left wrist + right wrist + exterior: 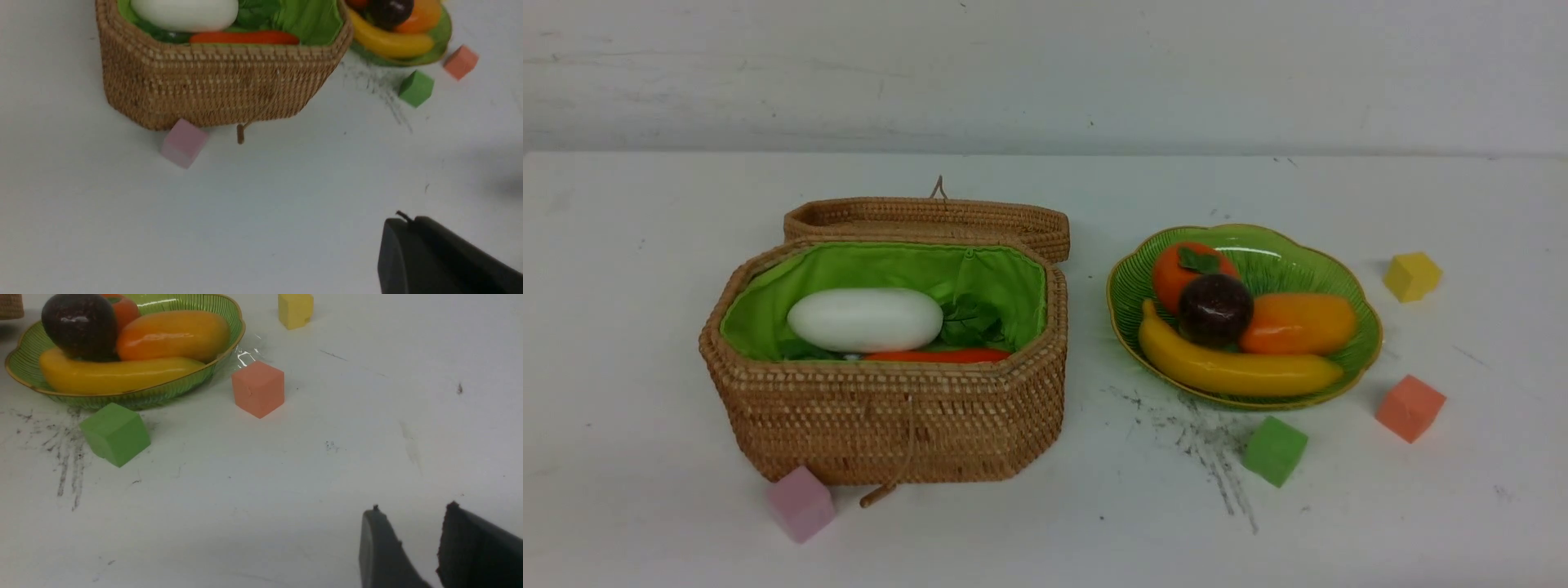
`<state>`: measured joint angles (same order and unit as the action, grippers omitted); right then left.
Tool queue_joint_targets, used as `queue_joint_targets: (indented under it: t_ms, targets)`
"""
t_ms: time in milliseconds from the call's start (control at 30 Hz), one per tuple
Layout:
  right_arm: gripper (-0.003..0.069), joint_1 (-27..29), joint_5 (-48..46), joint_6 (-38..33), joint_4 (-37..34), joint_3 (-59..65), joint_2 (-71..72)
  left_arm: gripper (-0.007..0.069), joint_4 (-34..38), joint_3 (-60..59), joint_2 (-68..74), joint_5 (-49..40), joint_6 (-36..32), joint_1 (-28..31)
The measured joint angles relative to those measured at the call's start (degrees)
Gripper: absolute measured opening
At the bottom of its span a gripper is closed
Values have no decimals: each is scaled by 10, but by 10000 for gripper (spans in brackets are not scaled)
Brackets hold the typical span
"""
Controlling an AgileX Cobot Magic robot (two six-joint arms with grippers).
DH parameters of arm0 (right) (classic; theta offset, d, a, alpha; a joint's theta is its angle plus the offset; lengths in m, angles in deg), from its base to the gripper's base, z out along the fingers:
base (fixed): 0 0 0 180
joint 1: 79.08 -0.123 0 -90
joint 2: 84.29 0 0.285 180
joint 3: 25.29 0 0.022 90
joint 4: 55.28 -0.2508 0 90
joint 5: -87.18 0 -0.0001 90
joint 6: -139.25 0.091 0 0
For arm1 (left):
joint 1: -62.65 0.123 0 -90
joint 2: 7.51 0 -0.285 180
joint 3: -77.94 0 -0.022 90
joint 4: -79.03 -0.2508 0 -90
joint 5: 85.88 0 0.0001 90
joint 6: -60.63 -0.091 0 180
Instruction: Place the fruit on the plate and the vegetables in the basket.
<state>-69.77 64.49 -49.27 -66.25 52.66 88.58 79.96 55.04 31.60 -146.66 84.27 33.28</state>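
Sorting complete on the counter point(1045, 523).
Radish point(864, 319) and carrot point(939, 356) lie inside the basket point(890, 425); beside it, the plate point(1127, 302) holds four fruits. Left jaws closed, empty; right jaws narrowly parted, empty.

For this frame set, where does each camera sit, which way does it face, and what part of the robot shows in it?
Front view: between the arms, facing forward over the table at the basket and the plate; no part of the robot shows.
Left wrist view: on the left arm, looking across the table at the basket and a pink cube; the left gripper shows, shut.
Right wrist view: on the right arm, facing the plate; the right gripper shows, jaws apart, empty.
Shared: both wrist views catch the plate, green cube and salmon cube.
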Motion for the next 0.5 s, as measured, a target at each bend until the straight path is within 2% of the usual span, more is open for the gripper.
queue_joint_targets:
  t_ms: [500]
  targets:
    - [243,0,0,0,0,0,0,-13,-23,-1,0,10,6,0]
